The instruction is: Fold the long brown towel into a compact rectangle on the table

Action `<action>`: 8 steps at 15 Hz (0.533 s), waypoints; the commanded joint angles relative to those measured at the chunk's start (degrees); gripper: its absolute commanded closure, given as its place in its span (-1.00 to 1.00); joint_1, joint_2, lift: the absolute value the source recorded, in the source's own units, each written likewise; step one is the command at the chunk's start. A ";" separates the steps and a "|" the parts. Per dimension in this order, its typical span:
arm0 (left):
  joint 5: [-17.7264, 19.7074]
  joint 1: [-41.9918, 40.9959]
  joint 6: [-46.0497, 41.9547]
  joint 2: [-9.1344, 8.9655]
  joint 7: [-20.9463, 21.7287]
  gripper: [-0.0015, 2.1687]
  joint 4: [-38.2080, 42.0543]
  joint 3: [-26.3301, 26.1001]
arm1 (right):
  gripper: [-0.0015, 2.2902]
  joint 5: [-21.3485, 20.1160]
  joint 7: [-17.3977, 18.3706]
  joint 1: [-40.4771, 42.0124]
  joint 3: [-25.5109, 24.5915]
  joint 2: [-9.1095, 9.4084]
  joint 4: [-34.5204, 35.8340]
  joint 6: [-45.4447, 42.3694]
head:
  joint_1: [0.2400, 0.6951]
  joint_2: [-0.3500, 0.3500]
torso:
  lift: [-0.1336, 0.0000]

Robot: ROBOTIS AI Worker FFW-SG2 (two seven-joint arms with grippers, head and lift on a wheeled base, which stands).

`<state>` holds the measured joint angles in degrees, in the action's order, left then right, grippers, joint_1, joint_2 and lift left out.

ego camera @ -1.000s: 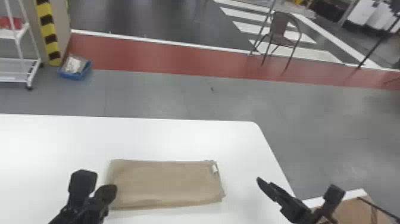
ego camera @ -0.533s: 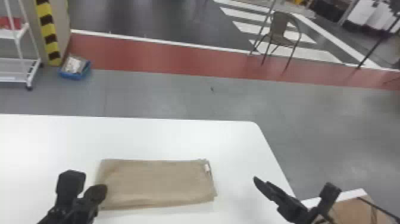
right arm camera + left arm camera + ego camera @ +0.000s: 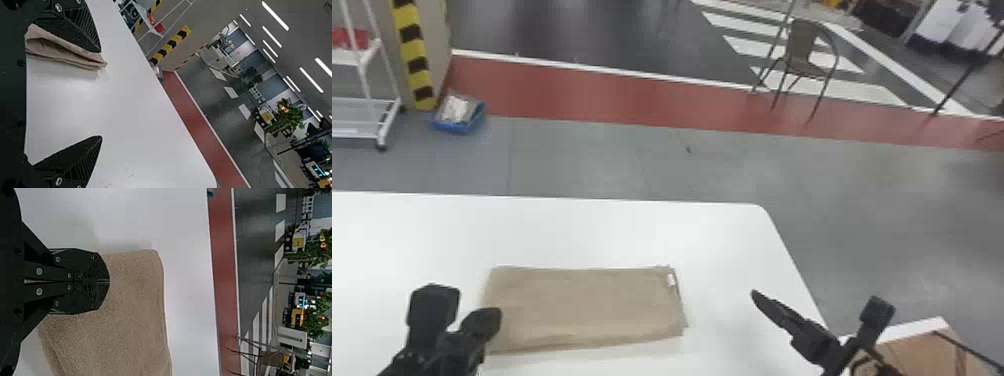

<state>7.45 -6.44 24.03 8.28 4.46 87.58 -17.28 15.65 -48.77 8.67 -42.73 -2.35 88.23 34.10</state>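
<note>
The brown towel lies on the white table as a flat rectangle, a small white tag at its far right corner. My left gripper overlaps the towel's left end. In the left wrist view, the fingers of my left gripper are together over the towel; whether cloth sits under the tips is hidden. Apart from the towel, to its right, is my right gripper. In the right wrist view my right gripper has its fingers wide apart, and the towel's layered end appears beyond one of them.
The white table has its right edge beside my right gripper. A cardboard box stands at the lower right, beyond that edge. Farther off on the floor are a chair, a blue bin and a white rack.
The towel has slid left across the table together with my left gripper, staying flat. My right gripper has shifted slightly left.
</note>
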 commanded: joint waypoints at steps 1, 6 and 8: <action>-0.07 -1.56 1.78 0.07 0.20 0.65 4.09 0.23 | -0.90 -0.09 1.22 -0.14 1.33 -0.03 1.51 1.90 | 1.00 -1.00 | 1.00; -0.15 -0.15 1.78 -0.45 1.52 0.65 3.56 -1.53 | -0.81 -2.38 9.31 -3.92 5.37 -0.03 2.39 9.63 | 1.00 -1.00 | 1.00; -0.94 1.16 0.90 -0.80 1.34 0.65 1.10 -3.20 | -0.73 -2.29 13.88 -4.45 9.24 0.06 3.00 12.97 | 1.00 -1.00 | 1.00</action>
<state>6.93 -6.15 25.50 7.69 5.86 90.25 -19.37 13.41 -36.16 4.66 -35.98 -2.37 90.76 44.72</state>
